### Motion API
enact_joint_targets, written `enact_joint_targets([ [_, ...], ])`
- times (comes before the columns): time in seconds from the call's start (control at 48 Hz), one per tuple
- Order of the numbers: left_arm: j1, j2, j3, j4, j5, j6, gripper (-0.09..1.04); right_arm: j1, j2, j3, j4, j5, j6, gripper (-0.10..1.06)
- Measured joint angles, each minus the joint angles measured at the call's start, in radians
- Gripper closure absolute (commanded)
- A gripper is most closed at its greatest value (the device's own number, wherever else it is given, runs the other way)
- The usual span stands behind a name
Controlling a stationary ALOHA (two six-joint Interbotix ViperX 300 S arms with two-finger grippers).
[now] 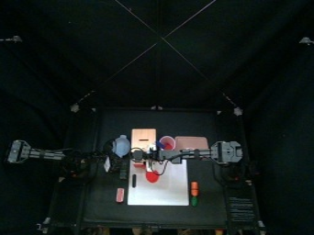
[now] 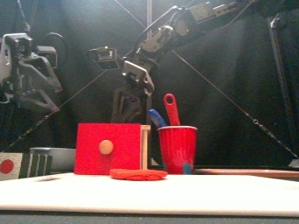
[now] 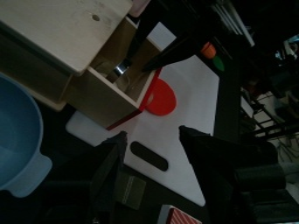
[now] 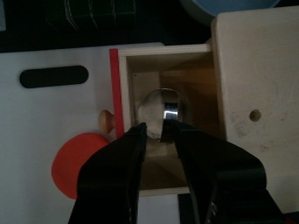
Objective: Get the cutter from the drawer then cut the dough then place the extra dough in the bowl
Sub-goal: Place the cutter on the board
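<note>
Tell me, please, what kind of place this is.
Probably a robot test booth staged as a toy kitchen: black curtains surround a small table, two arms reach in, and a white board holds red dough near a cup of toy knives.

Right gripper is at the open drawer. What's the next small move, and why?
Probably ease the right gripper down and close on the cutter: it lies in the open drawer, framed by the open jaws, apparently not yet gripped. The dough lies uncut on the white board.
</note>
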Motion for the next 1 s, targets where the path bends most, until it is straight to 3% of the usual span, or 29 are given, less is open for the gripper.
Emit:
enact_joint_targets([
  [1.0, 0.000, 0.000, 0.017, -0.025, 0.000, 0.000, 0.07, -0.003, 0.017, -0.046, -0.020, 0.009, -0.002, 0.26],
])
